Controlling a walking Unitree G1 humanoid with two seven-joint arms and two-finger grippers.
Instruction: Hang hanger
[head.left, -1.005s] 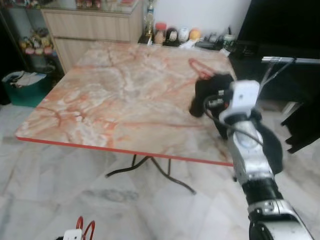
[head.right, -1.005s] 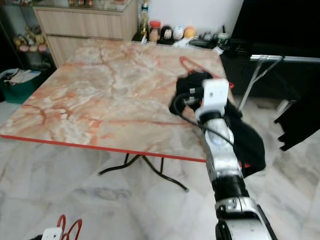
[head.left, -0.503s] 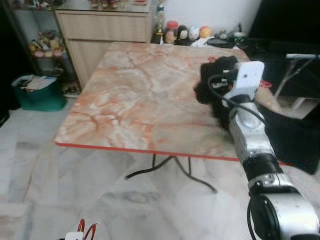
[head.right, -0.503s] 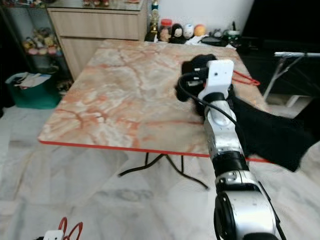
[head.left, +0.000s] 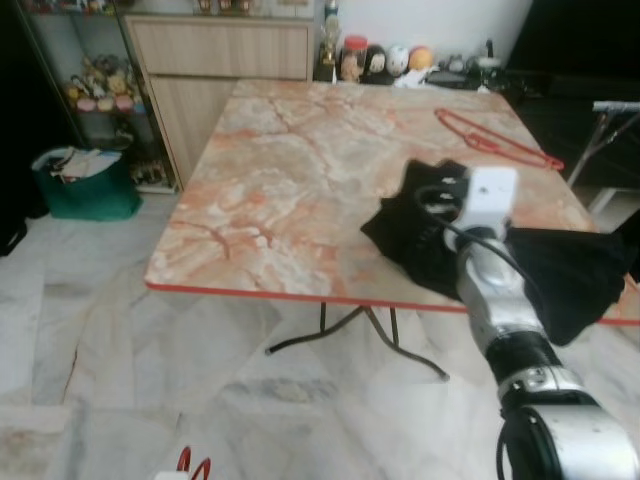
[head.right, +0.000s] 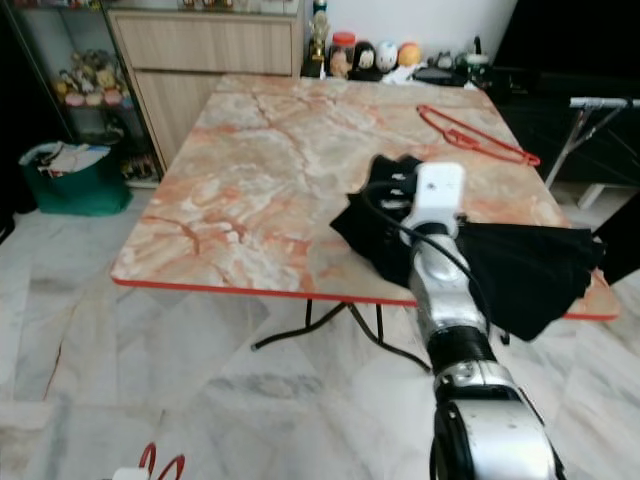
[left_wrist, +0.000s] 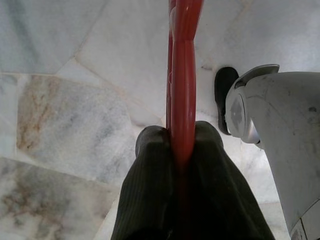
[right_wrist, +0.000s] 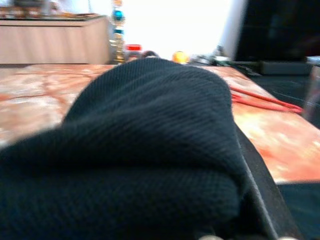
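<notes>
While the left hand (left_wrist: 182, 150) hangs low above the floor (left_wrist: 65, 75), its two black fingers (left_wrist: 150, 190) are pressed together on a red hanger (left_wrist: 184, 75), which passes between them and goes on past the tips. In the eye views this hanger shows as two small red loops at the lower edge (head.left: 193, 464), close to the floor. Beside the left hand in its wrist view there is a grey rounded part of the robot's body (left_wrist: 280, 140).

A second red hanger (head.left: 497, 140) lies flat on the desk (head.left: 280, 190), beyond the right hand and well apart from it, near the far right corner.

The right hand (head.right: 392, 190) is over the near right part of the desk, buried in a black cloth (head.right: 520, 265). Whether its fingers are wide or narrow, I cannot tell, because the cloth covers them; in the right wrist view the cloth (right_wrist: 145, 145) is bunched just in front of the camera. From the hand the cloth spreads toward the right edge of the desk and partly hangs over it.

The desk has an orange marble pattern and a red rim. Past its far edge stand small jars and bottles (head.left: 385, 62) and a wooden cabinet (head.left: 230, 60). To the left of the desk, on the floor, is a green basket (head.left: 85, 185). At the far right there is a metal rack (head.right: 600, 105).
</notes>
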